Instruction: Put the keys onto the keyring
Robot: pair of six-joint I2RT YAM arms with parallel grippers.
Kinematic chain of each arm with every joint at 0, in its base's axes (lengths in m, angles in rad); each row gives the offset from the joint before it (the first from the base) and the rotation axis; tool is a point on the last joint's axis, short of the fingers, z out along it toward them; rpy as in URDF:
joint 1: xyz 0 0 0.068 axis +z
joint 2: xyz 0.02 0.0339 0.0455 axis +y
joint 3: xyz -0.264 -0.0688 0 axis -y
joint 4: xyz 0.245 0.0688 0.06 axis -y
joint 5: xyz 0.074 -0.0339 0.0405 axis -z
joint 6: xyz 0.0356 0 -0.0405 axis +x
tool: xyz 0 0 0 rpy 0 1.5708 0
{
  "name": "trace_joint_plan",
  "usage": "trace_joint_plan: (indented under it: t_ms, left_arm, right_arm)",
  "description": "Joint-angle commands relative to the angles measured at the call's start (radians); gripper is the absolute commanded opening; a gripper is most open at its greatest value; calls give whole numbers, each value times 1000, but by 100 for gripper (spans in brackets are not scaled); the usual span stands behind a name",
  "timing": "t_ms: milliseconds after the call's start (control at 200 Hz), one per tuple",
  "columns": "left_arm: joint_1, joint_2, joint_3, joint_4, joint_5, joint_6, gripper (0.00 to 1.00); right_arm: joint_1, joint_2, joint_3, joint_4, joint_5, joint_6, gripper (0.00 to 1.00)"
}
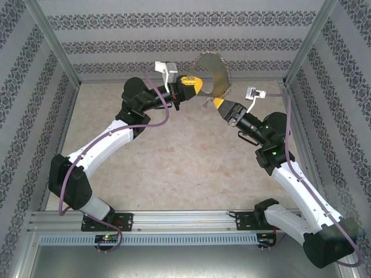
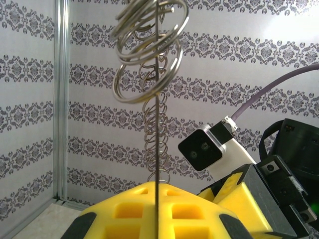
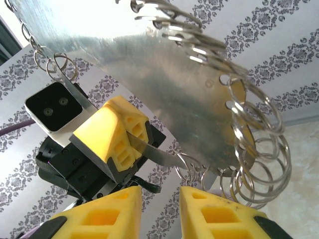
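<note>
The keyring (image 1: pixel 211 70) is up in the air above the far part of the worktop (image 1: pixel 174 156), close to the patterned back wall (image 1: pixel 116 43). It is a flat round plate of dull silver metal, and small wire loops (image 3: pixel 259 149) hang through holes along its rim. The left fingers (image 1: pixel 196 86) are at the keyring's left edge, clamped tight on it. From the left wrist the plate is seen edge-on as a thin dark line (image 2: pixel 158 149) rising straight out from between the yellow pads, with loops stacked up along it. From the right wrist the same left fingers (image 3: pixel 112 137) bite the plate's lower left rim. The right fingers (image 1: pixel 219 104) sit just below the keyring, pointing up at its lower edge. They are parted a little (image 3: pixel 112 214), with a plain gap between them and nothing in it, and a few loops dangle just above the gap.
</note>
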Motion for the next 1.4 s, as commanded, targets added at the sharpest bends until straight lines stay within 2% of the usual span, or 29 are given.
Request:
trace_joint_plan:
  t_ms: [0, 659, 829, 1054, 1254, 1329, 1394]
  left_arm:
    - [7, 4, 36, 30, -13, 17, 0]
    - [7, 10, 24, 57, -7, -6, 0]
    - [8, 12, 21, 63, -4, -12, 0]
    - [7, 13, 16, 62, -8, -12, 0]
    - [8, 14, 18, 57, -25, 4, 0]
    - [8, 11, 16, 44, -36, 15, 0]
    - [7, 11, 15, 27, -46, 28, 0]
  right_arm:
    - [8, 5, -3, 58, -33, 6, 27]
    - [21, 90, 49, 115, -31, 0, 26]
    - [22, 108, 60, 128, -30, 3, 24]
    - [22, 122, 62, 143, -34, 10, 15]
    - [17, 110, 37, 116, -28, 5, 15]
    - [8, 98, 13, 105, -30, 3, 18]
    - [-6, 74, -15, 94, -35, 5, 31]
